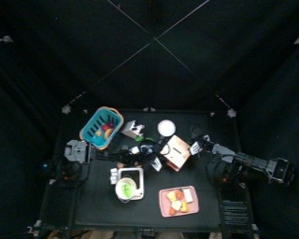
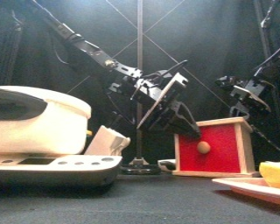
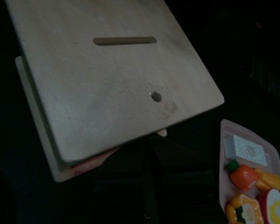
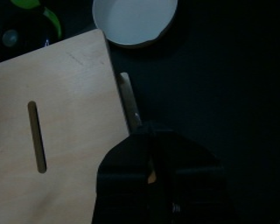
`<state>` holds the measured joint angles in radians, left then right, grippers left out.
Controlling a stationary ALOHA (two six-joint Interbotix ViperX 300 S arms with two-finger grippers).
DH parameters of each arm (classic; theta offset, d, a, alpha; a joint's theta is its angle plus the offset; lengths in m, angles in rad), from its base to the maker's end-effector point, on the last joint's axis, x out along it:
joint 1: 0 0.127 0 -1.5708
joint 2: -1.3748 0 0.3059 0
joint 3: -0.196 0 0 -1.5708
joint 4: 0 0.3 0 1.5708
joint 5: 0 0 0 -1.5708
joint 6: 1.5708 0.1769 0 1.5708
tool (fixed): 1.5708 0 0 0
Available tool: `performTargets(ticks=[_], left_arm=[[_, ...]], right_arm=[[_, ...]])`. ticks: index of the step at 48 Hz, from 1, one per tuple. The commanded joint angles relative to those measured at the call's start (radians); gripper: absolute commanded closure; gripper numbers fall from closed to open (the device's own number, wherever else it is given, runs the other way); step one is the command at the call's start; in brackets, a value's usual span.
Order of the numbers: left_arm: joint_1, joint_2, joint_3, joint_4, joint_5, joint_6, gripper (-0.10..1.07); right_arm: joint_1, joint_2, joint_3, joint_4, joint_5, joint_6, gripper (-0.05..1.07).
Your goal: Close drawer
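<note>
Pale wooden box unit (image 2: 213,144) with red drawer front (image 2: 215,149) on counter; left gripper (image 2: 164,103) beside it, finger state untellable; press squarely on front.

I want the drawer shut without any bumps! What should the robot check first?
1. Red drawer front in sight, knob facing the front: ok.
2. Drawer fully in: cannot tell; a reddish edge shows beneath the box top.
3. White bowl apart from the box: ok.
4. Food tray apart from the box: ok.
5. Anything pressing on the drawer front: cannot tell.
</note>
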<state>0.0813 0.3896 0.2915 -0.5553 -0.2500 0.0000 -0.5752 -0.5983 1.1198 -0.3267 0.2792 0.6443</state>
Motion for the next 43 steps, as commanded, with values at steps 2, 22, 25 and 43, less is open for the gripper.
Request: performTargets(ticks=[2, 22, 25, 43], left_arm=[[0.021, -0.018, -0.04, 0.005, -0.006, 0.003, 0.59], [0.011, -0.074, 0.011, 0.005, -0.002, 0.002, 0.59], [0.008, -0.087, 0.021, 0.005, -0.002, 0.002, 0.59], [-0.021, -0.135, 0.054, 0.005, -0.008, 0.003, 0.59]], right_arm=[[-0.003, -0.003, -0.012, 0.0, -0.008, 0.002, 0.62], [-0.012, -0.044, -0.008, -0.002, -0.003, 0.002, 0.62], [-0.015, -0.054, -0.005, 0.0, -0.003, 0.002, 0.62], [-0.015, -0.074, 0.012, 0.008, 0.0, 0.003, 0.62]])
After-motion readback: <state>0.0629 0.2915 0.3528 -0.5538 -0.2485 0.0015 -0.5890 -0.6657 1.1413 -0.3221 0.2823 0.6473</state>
